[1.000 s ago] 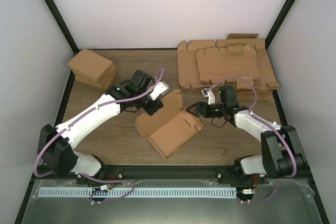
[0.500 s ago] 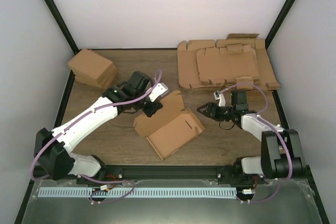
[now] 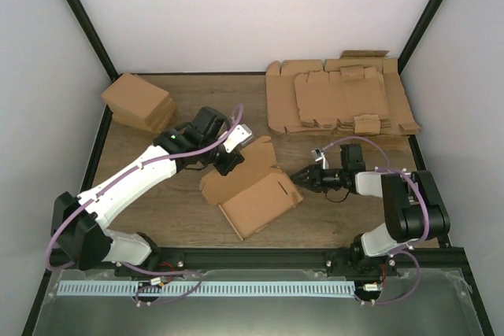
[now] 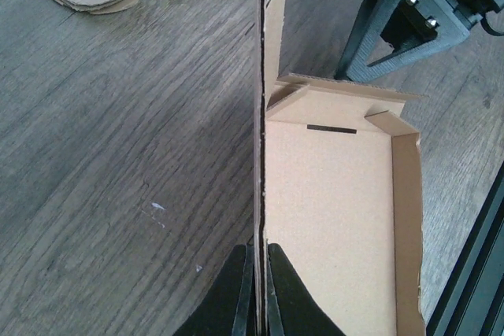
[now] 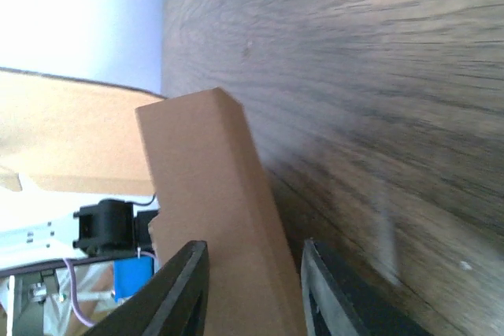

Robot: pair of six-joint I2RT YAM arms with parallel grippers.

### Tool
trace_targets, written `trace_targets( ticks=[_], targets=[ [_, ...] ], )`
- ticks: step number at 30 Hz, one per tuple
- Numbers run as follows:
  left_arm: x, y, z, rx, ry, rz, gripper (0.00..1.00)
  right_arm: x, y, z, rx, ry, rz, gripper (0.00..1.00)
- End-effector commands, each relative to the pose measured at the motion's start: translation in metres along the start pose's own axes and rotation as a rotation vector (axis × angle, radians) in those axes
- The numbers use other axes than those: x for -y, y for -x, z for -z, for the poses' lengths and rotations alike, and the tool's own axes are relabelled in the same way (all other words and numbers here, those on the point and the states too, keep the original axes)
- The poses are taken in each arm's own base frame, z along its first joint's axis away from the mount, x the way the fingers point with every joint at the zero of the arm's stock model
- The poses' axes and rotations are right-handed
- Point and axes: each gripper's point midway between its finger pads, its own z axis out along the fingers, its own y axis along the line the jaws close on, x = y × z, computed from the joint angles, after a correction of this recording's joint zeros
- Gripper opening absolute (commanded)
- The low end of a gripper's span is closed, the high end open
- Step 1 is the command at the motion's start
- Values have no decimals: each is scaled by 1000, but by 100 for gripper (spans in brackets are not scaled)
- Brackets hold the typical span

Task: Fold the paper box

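Left claw (image 4: 258,253) pinched shut on box (image 3: 256,194) back wall (image 4: 260,116), frame centre | right claw (image 5: 253,245) half-open astride right end flap (image 5: 213,194), grip unclear | risk: opposing pulls tear box, hard squeeze buckles flap, tab misses slot (image 4: 331,128)

Wood-grain table (image 3: 177,212) in a pale booth — plain white walls (image 3: 252,13) behind and at both sides, evenly lit. Black posts (image 3: 79,17) slant at upper left and upper right — a grey metal ledge (image 3: 260,312) spans the bottom.
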Motion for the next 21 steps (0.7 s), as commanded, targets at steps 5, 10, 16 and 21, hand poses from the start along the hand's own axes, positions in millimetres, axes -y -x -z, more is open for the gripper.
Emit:
trace_targets(
  ticks=[5,10,16,21],
  targets=[
    [5,9,2,40,-17,6,4,-34,-8,-5,-47,121,91,30],
    [4,10,-1,35,-17,19,4,-33,-14,-17,-87,82,120,30],
    [3,9,-5,23,-19,23,4,-22,-11,-25,-77,-80,170,29],
    [3,4,-12,-1,-28,24,4,-12,-11,-35,-100,-214,226,26]
  ],
)
